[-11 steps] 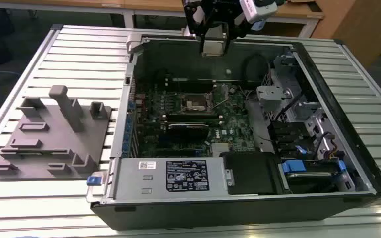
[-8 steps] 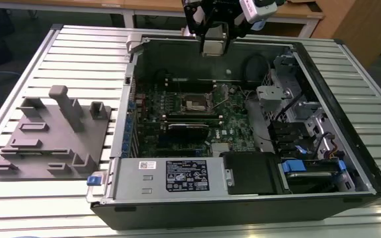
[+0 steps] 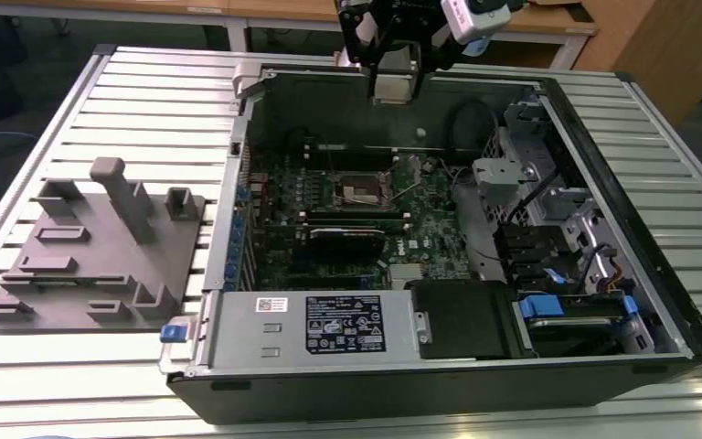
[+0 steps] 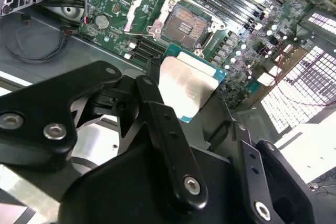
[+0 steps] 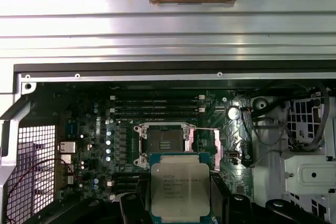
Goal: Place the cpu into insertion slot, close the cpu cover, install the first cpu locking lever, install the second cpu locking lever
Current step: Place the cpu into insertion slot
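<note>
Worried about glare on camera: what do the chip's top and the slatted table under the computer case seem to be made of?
The chip has a metal top, probably plated, dull silver with a soft brushed sheen. The table looks like bare aluminium: pale ribbed slats throwing bright streaks.

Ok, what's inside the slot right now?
Nothing is seated: the slot shows its bare contact field. The cpu is clamped in the claw, well clear of it. In the first wrist view the cpu hides one edge of the slot's frame.
</note>
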Motion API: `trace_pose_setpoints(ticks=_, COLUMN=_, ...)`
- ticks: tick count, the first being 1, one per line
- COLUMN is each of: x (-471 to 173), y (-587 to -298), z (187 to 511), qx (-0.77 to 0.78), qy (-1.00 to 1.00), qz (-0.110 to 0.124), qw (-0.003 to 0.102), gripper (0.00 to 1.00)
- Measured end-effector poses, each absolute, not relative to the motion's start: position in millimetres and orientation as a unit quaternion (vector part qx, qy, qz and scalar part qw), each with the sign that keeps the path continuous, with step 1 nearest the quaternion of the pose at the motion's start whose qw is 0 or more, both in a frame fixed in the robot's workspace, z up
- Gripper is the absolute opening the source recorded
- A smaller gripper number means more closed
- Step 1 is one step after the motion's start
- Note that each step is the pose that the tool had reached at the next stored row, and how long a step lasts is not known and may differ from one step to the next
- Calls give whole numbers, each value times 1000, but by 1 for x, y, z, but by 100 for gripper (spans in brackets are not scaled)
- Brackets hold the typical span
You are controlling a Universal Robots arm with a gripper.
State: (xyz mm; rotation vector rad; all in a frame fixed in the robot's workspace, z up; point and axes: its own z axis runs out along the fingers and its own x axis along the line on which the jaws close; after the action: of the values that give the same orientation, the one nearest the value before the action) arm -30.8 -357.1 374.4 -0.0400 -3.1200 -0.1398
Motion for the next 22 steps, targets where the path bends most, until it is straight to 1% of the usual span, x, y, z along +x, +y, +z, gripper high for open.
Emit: trace_pose_setpoints(ticks=22, x=-31, y=-357, z=370, qx=-13, qy=-999, qz=-43, qw=9, gripper=54)
